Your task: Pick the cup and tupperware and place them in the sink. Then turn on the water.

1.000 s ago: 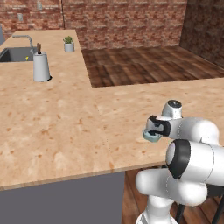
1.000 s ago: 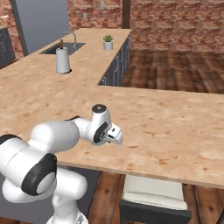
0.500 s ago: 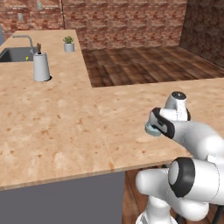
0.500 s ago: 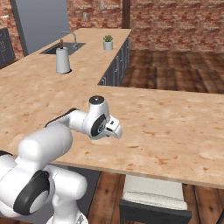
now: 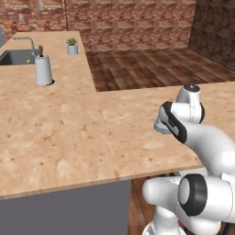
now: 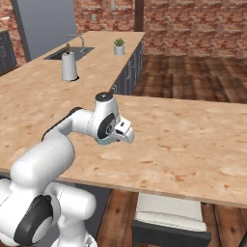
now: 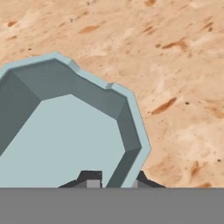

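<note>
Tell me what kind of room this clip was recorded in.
Most likely a rendered kitchen: a wood-look counter carries a sink with a faucet, a small potted plant stands nearby, and brick walls lie behind.

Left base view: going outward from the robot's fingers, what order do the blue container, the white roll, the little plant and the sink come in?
1. Tupperware, between the fingers.
2. White roll, far left on the counter.
3. Sink and potted plant, beyond the roll; too close to call.
</note>
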